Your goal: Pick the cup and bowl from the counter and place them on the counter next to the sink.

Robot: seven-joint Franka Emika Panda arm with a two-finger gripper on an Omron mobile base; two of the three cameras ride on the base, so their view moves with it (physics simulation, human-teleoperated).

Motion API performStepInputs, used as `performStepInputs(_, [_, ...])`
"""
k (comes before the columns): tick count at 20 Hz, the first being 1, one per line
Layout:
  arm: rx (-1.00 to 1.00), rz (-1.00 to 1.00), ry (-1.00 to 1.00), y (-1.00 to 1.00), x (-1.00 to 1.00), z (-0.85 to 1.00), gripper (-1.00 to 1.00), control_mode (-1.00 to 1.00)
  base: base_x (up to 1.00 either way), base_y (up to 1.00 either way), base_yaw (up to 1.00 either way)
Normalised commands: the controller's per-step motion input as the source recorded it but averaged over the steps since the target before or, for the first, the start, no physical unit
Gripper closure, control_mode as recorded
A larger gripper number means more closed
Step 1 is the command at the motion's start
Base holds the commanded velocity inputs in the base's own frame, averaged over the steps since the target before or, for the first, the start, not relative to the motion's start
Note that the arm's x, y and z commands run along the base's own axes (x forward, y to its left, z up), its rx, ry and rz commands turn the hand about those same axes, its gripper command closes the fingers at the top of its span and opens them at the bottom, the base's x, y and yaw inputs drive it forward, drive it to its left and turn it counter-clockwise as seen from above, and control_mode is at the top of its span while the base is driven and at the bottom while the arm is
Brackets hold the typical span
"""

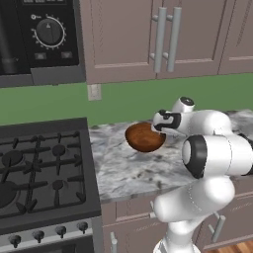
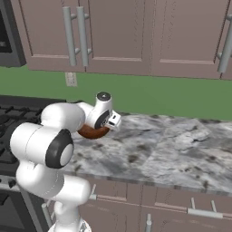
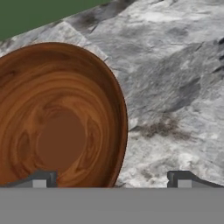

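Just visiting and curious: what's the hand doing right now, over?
Hand open, holding nothing, right over bowl's rim. Bowl upright on counter beside stove. Nothing in the way.

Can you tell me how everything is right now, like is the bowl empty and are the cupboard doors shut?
bowl: upright on the counter, empty, not held.
gripper: open, just above the bowl's right rim, holding nothing.
counter: bare to the right of the bowl.
upper cupboard doors: shut.
stove: no pots on it, no flame to see.
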Motion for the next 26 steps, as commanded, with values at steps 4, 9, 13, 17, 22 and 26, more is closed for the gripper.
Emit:
performStepInputs(4, [0.0, 0.0, 0.0, 0.0, 0.13, -0.14, -1.0, -1.0, 0.0, 0.0, 0.0])
performStepInputs(9, [0.0, 0.0, 0.0, 0.0, 0.17, -0.24, -1.0, -1.0, 0.0, 0.0, 0.0])
performStepInputs(13, [0.0, -0.01, 0.0, 0.0, 0.19, -0.25, -1.0, -1.0, 0.0, 0.0, 0.0])
performStepInputs(17, [0.0, -0.01, 0.0, 0.0, 0.14, -0.19, -1.0, -1.0, 0.0, 0.0, 0.0])
performStepInputs(22, [0.0, -0.01, 0.0, 0.0, 0.06, -0.14, -1.0, -1.0, 0.0, 0.0, 0.0])
performStepInputs(26, [0.0, -0.01, 0.0, 0.0, 0.01, -0.11, -1.0, -1.0, 0.0, 0.0, 0.0])
